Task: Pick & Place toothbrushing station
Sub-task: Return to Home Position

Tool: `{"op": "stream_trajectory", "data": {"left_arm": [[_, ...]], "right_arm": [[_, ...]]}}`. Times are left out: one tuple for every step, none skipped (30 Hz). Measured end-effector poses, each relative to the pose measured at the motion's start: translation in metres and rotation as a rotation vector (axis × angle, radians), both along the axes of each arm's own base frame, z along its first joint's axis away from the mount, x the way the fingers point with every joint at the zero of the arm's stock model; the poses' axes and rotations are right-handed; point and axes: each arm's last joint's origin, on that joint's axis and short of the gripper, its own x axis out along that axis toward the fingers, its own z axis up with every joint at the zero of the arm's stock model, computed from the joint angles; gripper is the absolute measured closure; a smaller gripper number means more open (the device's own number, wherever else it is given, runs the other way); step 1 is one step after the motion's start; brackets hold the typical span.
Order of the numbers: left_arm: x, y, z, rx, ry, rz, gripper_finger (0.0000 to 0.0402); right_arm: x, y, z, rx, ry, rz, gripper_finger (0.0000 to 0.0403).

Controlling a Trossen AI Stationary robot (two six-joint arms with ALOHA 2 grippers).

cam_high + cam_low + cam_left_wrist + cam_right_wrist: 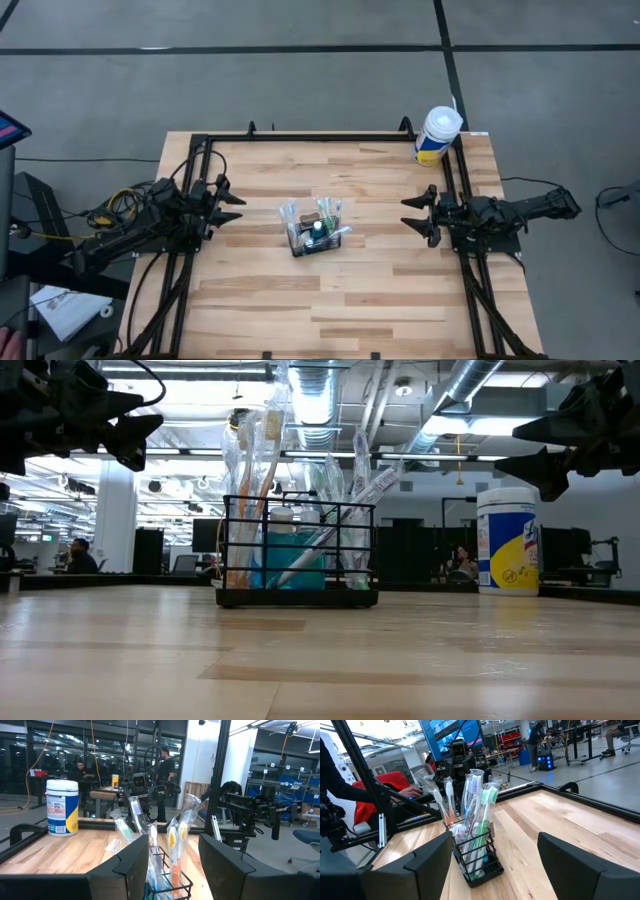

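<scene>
- The toothbrushing station [314, 236], a small black wire-mesh basket, stands upright on the middle of the wooden table [300, 300]. No gripper touches it.
- Inside it, several toothbrushes in clear wrappers [470, 815] stand handle-down with their heads up, well above the rim.
- The right wrist view shows a green brush [489, 802] and white ones packed side by side. The left wrist view shows an orange brush [173, 847] near the basket's edge.
- In the low view one white wrapped brush [372, 488] leans out over the basket's side, and the others stand nearly straight.
- A teal item with a white cap [285, 550] sits low among the handles. I cannot tell which compartment holds which item.
- The left gripper [233, 208] hangs above the table at 9 o'clock from the basket, well apart from it. It points toward the basket with its jaws partly open and nothing between them.
- The right gripper [407, 214] hangs at 3 o'clock, also well apart. It faces the basket with its jaws wide and empty.
- A white-and-yellow wipes tub [437, 135] stands upright with its lid on, at about 2 o'clock from the basket. It is by the table's far right corner, just beside the black frame rail [330, 137].
- Beyond the table, people [165, 767] show in the room.
</scene>
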Motion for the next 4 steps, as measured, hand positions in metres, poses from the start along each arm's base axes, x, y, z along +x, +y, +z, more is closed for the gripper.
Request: {"op": "stream_trajectory", "data": {"left_arm": [[0.0, 0.0, 0.0, 0.0, 0.0, 0.0, 0.0234], [0.0, 0.0, 0.0001, 0.0, -0.001, 0.0, 0.0234], [0.0, 0.0, 0.0001, 0.001, -0.001, 0.0, 0.0234], [0.0, 0.0, 0.0001, 0.001, -0.001, -0.001, 0.0234]], "right_arm": [[0.0, 0.0, 0.0, 0.0, 0.0, 0.0, 0.0121], [0.0, 0.0, 0.0, 0.0, 0.0, -0.001, 0.0121], [0.0, 0.0, 0.0, 0.0, 0.0, 0.0, 0.0121], [0.0, 0.0, 0.0, 0.0, 0.0, 0.0, 0.0121]]}}
